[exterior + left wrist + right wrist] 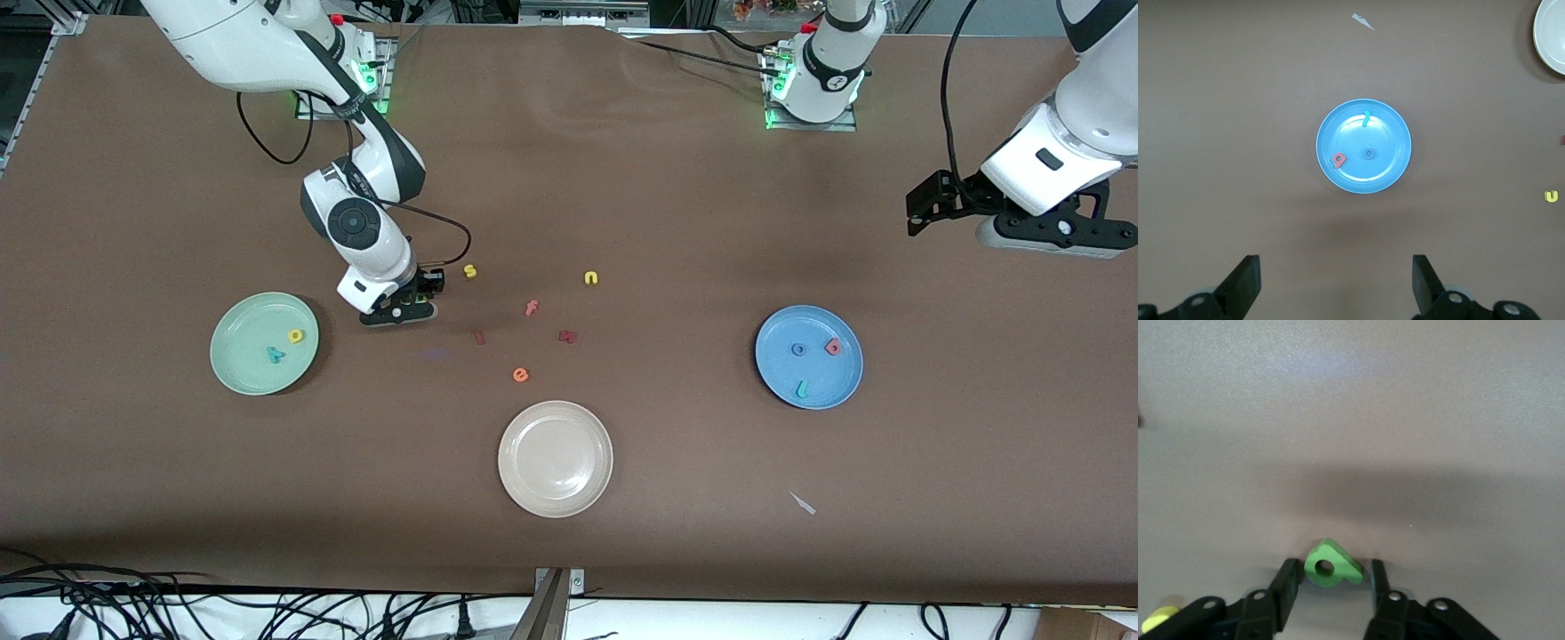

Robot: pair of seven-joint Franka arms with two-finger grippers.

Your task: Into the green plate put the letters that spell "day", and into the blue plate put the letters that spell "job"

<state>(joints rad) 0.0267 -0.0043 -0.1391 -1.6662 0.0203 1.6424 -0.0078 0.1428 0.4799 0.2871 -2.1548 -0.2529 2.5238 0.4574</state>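
My right jaws (402, 311) are low down on the desk (676, 178). In the front view the green plate (233, 322) is at about 8 o'clock from them. They are about half open, with one finger on each side of the green "a" (1331, 563), which lies flat on the desk. I think there is a thin gap on each side, but it is hard to see, so I do not say I am holding it.

In the green plate the yellow "d" (296, 336) sits at 3 o'clock. The teal "y" (276, 355) is near the middle, at about 4 o'clock.

My left jaws (917, 213) wait up in the air over the left arm's end of the desk. They are wide open and hold nothing.

In the blue plate (813, 313) the red "b" (833, 346) is at 2 o'clock. The blue "o" (798, 349) is near the middle, and the teal "j" (801, 388) is at 6 o'clock.
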